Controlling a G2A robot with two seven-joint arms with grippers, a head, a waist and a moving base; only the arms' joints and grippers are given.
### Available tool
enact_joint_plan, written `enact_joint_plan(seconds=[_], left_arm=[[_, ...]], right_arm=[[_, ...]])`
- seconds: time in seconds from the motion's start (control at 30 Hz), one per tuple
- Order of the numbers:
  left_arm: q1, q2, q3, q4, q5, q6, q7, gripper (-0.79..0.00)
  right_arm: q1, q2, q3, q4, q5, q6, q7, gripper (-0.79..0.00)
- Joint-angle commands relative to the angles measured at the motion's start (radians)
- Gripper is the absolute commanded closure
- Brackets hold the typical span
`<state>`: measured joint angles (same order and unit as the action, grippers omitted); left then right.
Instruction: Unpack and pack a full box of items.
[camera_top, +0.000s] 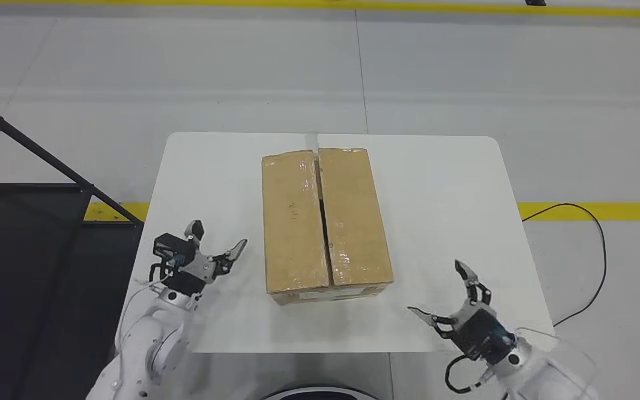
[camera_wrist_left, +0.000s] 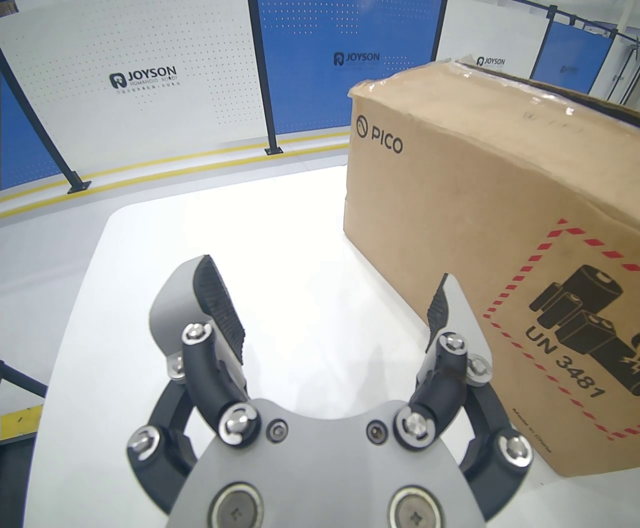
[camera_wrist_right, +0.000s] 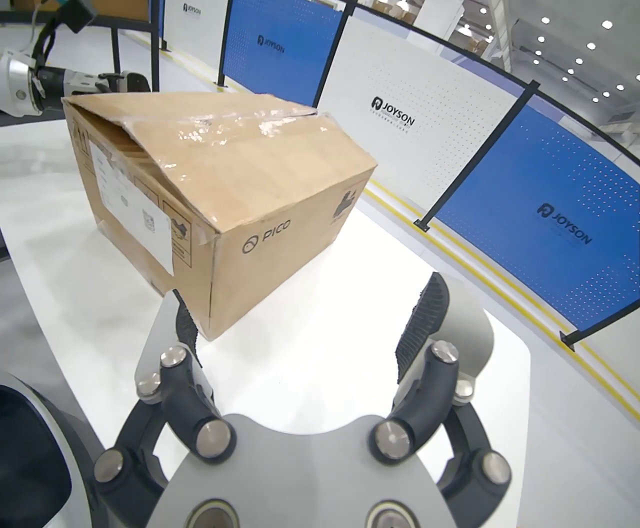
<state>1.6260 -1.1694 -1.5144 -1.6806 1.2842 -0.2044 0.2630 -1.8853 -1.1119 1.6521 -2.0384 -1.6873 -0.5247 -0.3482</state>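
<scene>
The box (camera_top: 325, 220) sits with flaps folded over but not sealed, mid-frame on the table (camera_top: 440, 180). The left gripper (camera_top: 218, 237) at lower left and the right gripper (camera_top: 436, 289) at lower right flank it, both wide open and empty, likely ready to open the 2 flaps.

Top view looks down from overhead; both wrist views face the box (camera_top: 325, 220) from opposite sides.

Box (camera_top: 325, 220): plain brown cardboard, glossy clear tape (camera_wrist_right: 225, 125) along top seam. Hazard mark (camera_wrist_left: 565, 330): red-white dashed border, black pictogram. Label (camera_wrist_right: 130, 210): white. Surface (camera_top: 440, 190): white. Floor (camera_top: 200, 80): pale grey, yellow stripes. Left fingers (camera_wrist_left: 172, 300), right fingers (camera_wrist_right: 465, 320): silver, black ribbed pads (camera_wrist_left: 220, 300).
</scene>
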Motion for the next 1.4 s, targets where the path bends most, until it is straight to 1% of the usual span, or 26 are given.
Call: enact_joint_plan(seconds=[0.0, 0.23, 0.53, 0.8, 1.07, 1.37], left_arm=[[-0.004, -0.001, -0.002, 0.006, -0.005, 0.006, 0.001, -0.785], [-0.002, -0.001, -0.021, 0.01, -0.012, 0.005, 0.004, -0.785], [0.021, -0.001, -0.049, 0.01, -0.028, 0.002, 0.013, -0.785], [0.028, -0.003, -0.055, 0.018, -0.036, 0.0, 0.02, -0.785], [0.04, -0.004, -0.064, 0.015, -0.045, -0.001, 0.03, -0.785], [0.045, -0.008, -0.05, -0.005, -0.035, -0.003, 0.024, -0.785]], right_arm=[[0.014, -0.002, -0.038, 0.002, -0.011, 0.018, 0.021, -0.785], [0.081, -0.012, -0.146, 0.014, -0.034, 0.094, 0.105, -0.785], [0.167, -0.023, -0.218, 0.045, 0.012, 0.15, 0.175, -0.785], [0.222, -0.033, -0.262, 0.07, 0.041, 0.222, 0.214, -0.785], [0.271, -0.041, -0.3, 0.09, 0.043, 0.262, 0.248, -0.785], [0.315, -0.053, -0.329, 0.124, 0.076, 0.351, 0.26, -0.785]])
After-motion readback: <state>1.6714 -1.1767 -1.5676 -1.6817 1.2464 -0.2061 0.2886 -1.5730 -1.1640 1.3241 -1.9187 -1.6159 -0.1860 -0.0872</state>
